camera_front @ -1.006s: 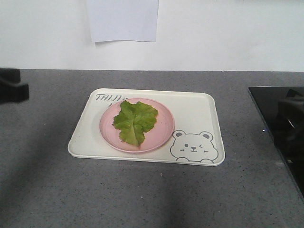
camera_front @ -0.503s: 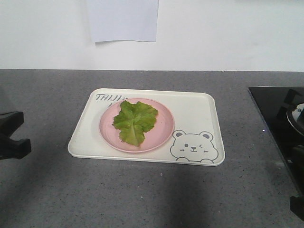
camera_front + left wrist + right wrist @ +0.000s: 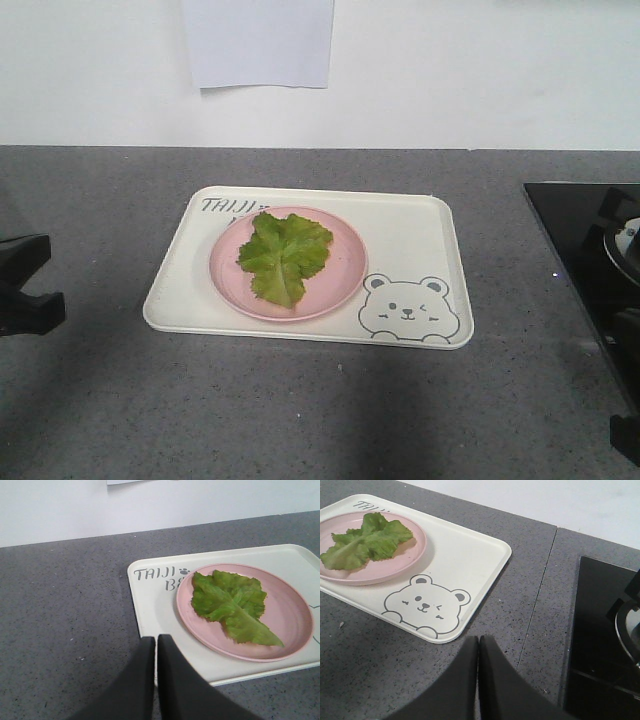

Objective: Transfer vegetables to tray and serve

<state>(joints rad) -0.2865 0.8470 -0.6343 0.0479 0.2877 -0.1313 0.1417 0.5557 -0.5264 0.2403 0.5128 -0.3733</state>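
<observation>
- Lettuce leaf lies flat on pink plate; plate sits on cream tray, left-centre, partly over the lettering, w/ bear drawing at tray's near right corner.
- Left gripper: fingers pressed together, holding nothing, tip over bare counter left of tray, apart from leaf.
- Right gripper: fingers also pressed together, nothing held, near the cooktop, right of tray, well apart from leaf.
- Surface: grey speckled counter; black glass cooktop to the right of tray.
- Room: white wall behind, w/ a sheet of paper on it above tray.
</observation>
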